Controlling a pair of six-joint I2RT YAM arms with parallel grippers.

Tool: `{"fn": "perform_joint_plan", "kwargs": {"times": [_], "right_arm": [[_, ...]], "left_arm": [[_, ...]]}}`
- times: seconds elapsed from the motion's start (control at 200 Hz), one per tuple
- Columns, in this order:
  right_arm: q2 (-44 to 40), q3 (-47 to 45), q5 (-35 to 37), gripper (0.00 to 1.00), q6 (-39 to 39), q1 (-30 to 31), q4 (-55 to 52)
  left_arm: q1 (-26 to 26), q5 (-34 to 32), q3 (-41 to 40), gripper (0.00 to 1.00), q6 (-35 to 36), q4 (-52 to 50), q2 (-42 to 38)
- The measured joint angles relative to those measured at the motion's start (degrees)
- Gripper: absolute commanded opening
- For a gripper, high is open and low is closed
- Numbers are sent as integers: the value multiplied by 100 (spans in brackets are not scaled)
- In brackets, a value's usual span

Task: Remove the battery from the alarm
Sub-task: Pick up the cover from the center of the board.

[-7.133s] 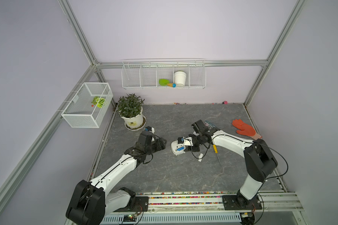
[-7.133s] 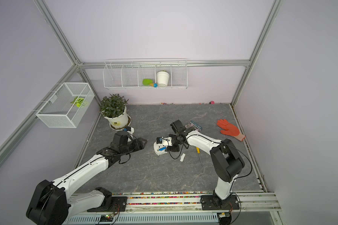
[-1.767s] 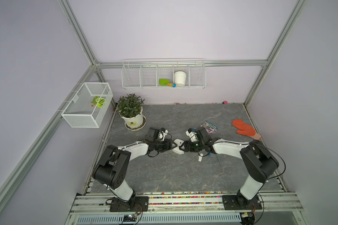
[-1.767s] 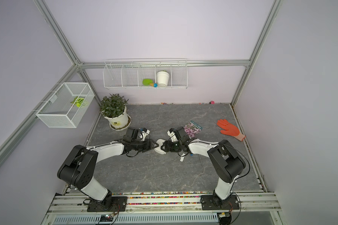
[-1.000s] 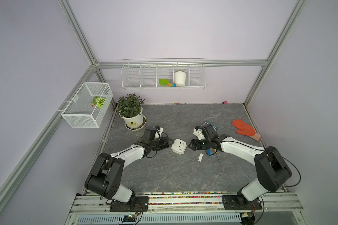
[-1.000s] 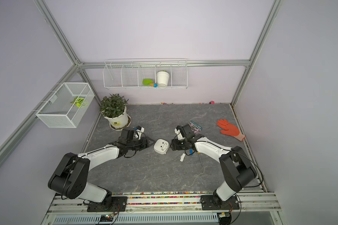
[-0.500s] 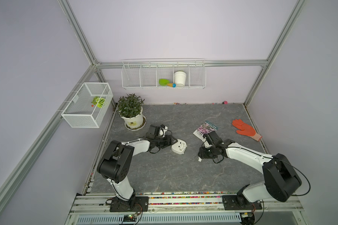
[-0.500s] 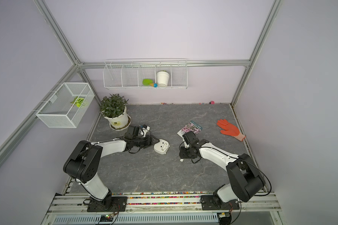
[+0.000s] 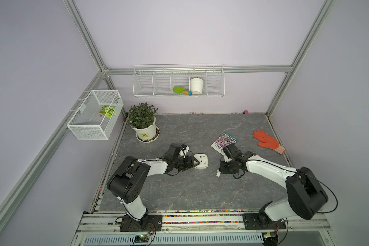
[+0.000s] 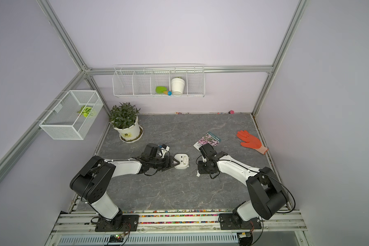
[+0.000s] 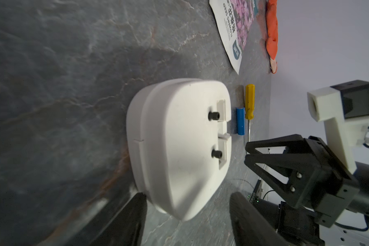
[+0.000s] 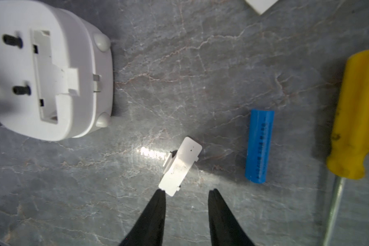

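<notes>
Findings, with clock directions read on the table [image 9: 179,191] as it lies in a top view.

1. The alarm [image 9: 200,161] lies near the table's centre, dial down and plain back up. The recess in its back stands uncovered, with two black knobs beside it.
2. The battery [image 12: 259,147] is out of the alarm. It lies flat on the table at the alarm's 3 o'clock, apart from it and just beside the handle of the yellow screwdriver [image 12: 358,115], roughly parallel to it. In both top views the right arm hides it.
3. A small white cover plate [image 12: 180,166] lies flat between the alarm and the battery, touching neither.
4. The left tool [image 9: 195,163] sits at the alarm's 9 o'clock. Its jaws are apart, one on each side of the alarm's near corner. In the left wrist view one jaw stands clear of the casing; whether the other touches it I cannot tell.
5. The right tool [image 12: 186,191] points down over the table at the alarm's 3 o'clock. Its jaws are apart with nothing between them. One fingertip [image 12: 158,202] sits at the end of the cover plate.
6. A seed packet [image 9: 224,141] lies at the alarm's 1 o'clock, an orange glove [image 9: 266,142] further out at 2 o'clock, and a potted plant [image 9: 144,121] at 10 o'clock.
</notes>
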Motion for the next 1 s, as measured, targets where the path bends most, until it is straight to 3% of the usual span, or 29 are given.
{"fn": "perform_joint_plan", "kwargs": {"times": [0.385,1.0], "right_arm": [[721,597,422,33,214,437,-205],[1167,844,680,30,457,660,-315]], "left_arm": [[-7,-861,-105,71,70,-273,-1141],[-7,-1093,-105,71,168,-619,-1193]]}}
